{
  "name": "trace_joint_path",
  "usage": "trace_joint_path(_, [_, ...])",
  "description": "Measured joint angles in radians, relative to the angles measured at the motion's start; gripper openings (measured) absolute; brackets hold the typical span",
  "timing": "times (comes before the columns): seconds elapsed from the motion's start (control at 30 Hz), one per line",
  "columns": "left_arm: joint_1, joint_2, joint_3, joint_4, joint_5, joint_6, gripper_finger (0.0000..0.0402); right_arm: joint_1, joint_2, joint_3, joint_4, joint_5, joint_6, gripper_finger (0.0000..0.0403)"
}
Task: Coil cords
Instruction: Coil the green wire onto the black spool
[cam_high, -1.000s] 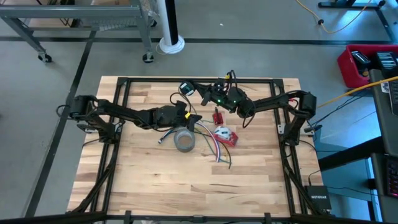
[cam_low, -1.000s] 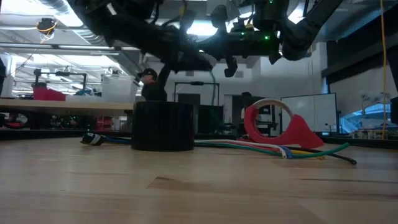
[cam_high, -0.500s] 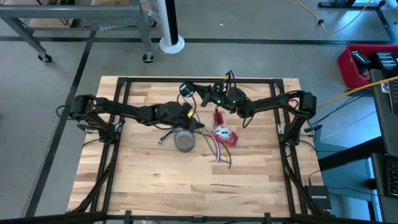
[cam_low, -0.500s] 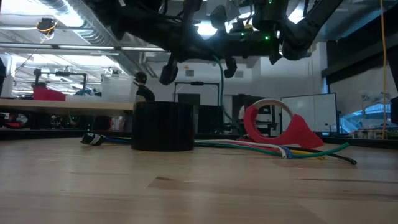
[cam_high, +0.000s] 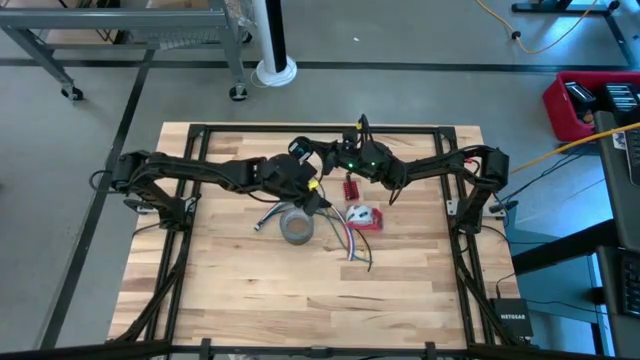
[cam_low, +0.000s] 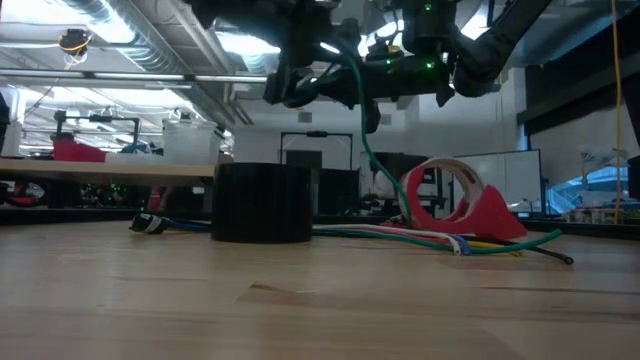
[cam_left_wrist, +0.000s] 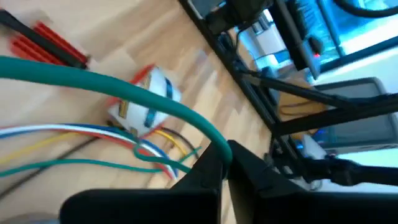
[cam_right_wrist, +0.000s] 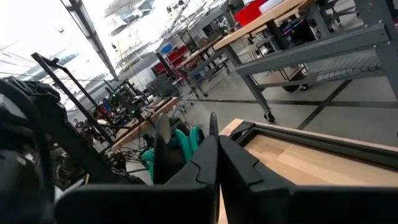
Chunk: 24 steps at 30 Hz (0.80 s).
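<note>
The green cord (cam_low: 362, 130) hangs above the table's middle, between my two grippers. Its wound part (cam_high: 298, 148) is at my right gripper (cam_high: 320, 151), which is shut and points level toward the table's left. My left gripper (cam_high: 321, 198) is shut on a free stretch of the cord (cam_left_wrist: 124, 93) and slants a little downward, above the grey tape roll (cam_high: 296, 226). From there the cord drops to the table beside the red tape dispenser (cam_low: 450, 200). My left gripper pinches the green cord (cam_left_wrist: 214, 140) between its two fingers, which lie across it. The cord arcs away from the fingers, lifted clear there; its lower stretch (cam_low: 398, 208) comes down to the table by the red dispenser. My right gripper is shut beside the cord's wound green part (cam_right_wrist: 181, 143). Its own fingers hide the place of contact, so which part it has cannot be told. The winding hangs clear of the table.
The grey tape roll (cam_low: 262, 203) stands below the left gripper. A bundle of coloured wires (cam_high: 345, 238) lies near the red dispenser (cam_high: 362, 217). A small red piece (cam_high: 350, 188) and a dark cable with a plug (cam_high: 268, 218) also lie on the table.
My left gripper has risen and tipped up from pointing steeply down to a gentler downward slant, moving a little toward the far edge. It has drawn the green cord up, so the cord now runs from high above the table down to the red dispenser.
</note>
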<state>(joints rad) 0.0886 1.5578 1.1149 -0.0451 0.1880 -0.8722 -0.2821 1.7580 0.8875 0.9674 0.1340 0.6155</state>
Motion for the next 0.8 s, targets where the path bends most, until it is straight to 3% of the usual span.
trace_joint_path(0.3, [0.030,0.000,0.103,-0.279,-0.109,0.131,0.0001,0.000,0.000,0.000,-0.006,-0.058,0.005,0.0007])
trace_joint_path(0.67, [0.051,0.000,0.175,-0.320,-0.118,0.178,0.0001,0.000,0.000,0.000,-0.052,-0.060,0.005,0.0007])
trace_joint_path(0.8, [0.036,0.000,0.175,-0.422,-0.152,0.176,0.0001,0.000,0.000,0.000,-0.052,-0.060,0.007,0.0007])
